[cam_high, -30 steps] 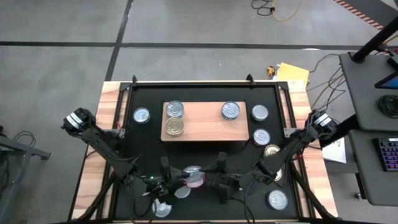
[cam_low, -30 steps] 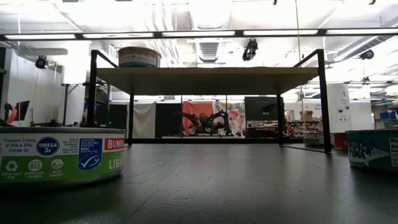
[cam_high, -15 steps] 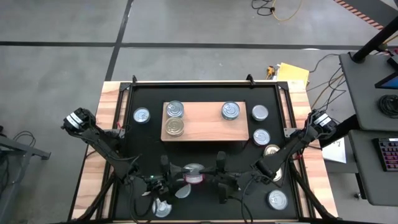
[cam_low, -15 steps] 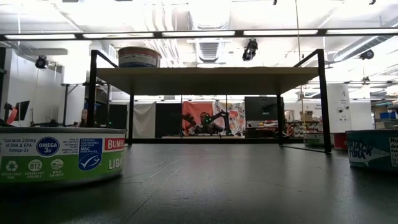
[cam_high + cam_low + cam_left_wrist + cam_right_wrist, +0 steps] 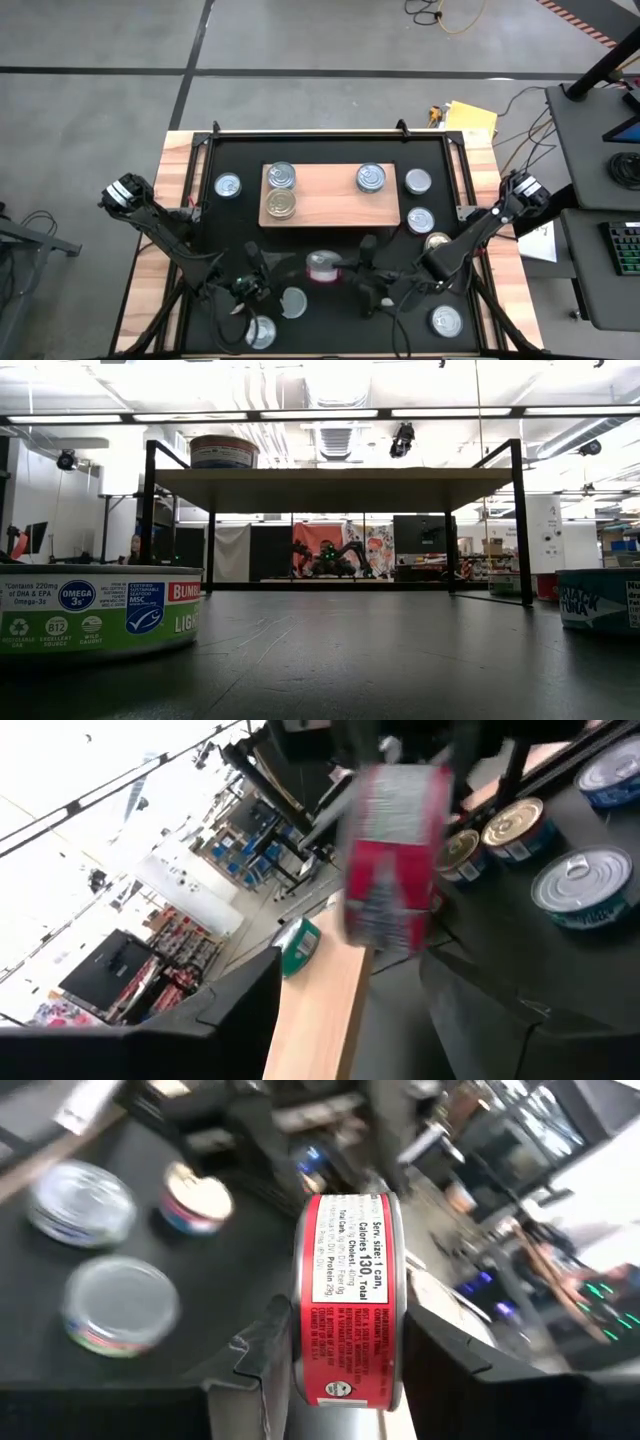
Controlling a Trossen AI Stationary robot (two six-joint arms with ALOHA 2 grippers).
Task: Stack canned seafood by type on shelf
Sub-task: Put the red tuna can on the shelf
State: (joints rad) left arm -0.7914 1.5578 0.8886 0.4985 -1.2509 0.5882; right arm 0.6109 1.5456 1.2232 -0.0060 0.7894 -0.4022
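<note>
Right gripper (image 5: 345, 268) had a red-labelled tin (image 5: 322, 266) pinched roughly upright between its fingers, over the black mat (image 5: 330, 320) just in front of the shelf (image 5: 330, 205). The right wrist view showed it clearly: same tin (image 5: 345, 1305) clamped by its flat faces, printed side label facing the camera, one dark finger (image 5: 262, 1365) on each side.

Left gripper (image 5: 262, 272) sat just beside that tin on the other side, fingers parted and nothing between them. From the left wrist view the red tin (image 5: 395, 860) was blurred and sat ahead of its fingers (image 5: 215, 1015), apart from them.

Shelf was a light-wood board on black legs. Three tins were on it: a silver-lid one (image 5: 282, 176) and a gold-lid one (image 5: 281, 204) at its left end, touching or nearly so, and a silver-lid one (image 5: 371, 177) at its right end.

Loose tins on the mat: one left of the shelf (image 5: 228, 185), three in a column right of it (image 5: 418, 181), (image 5: 421, 220), (image 5: 437, 242), the last gold-lidded and partly under the right arm. Near the front edge: one (image 5: 294, 302) just in front and to the right of the left gripper, one (image 5: 261, 332) near the left arm's wrist, one (image 5: 446, 321) at front right.

Low view: a green-labelled tin (image 5: 98, 608) close at left, a tin (image 5: 224, 452) on top of the shelf, both grippers tiny in the distance.
</note>
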